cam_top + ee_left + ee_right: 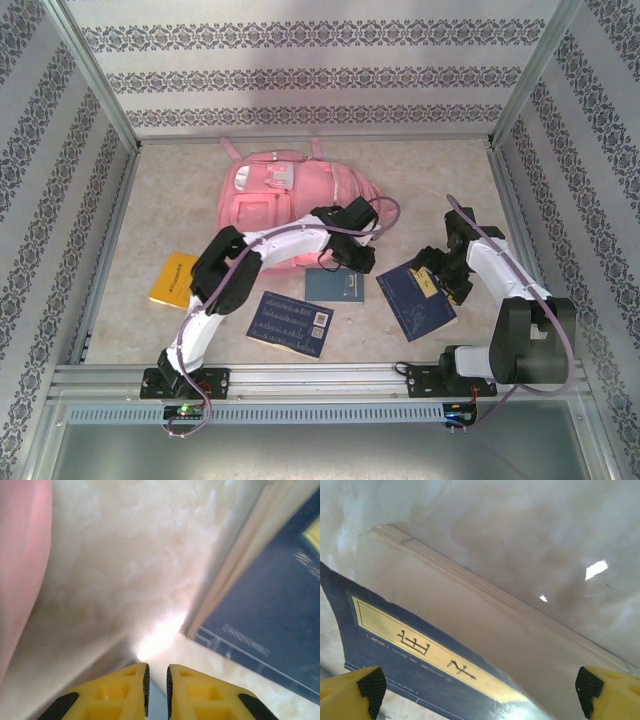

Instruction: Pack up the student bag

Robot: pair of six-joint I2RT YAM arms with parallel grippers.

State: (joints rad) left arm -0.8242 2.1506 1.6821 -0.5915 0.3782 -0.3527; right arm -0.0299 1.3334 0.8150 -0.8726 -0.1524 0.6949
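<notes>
Pale marbled tabletop [450,170] between patterned walls. Left gripper [156,672] parted only a slit, holding nothing, at the near right edge of the student bag [290,195]. Right gripper [480,685] wide open over a navy book [395,680], gripping nothing. Bag flat at far centre, pink, pockets upward, contents hidden.

So the student bag [268,190] is a big pink fabric backpack lying flat, front side up, in the upper middle of the top view. Its straps point toward the top edge, and zip pockets and a white patch face up. The pink blur at the left edge of the left wrist view is probably it too.
</notes>
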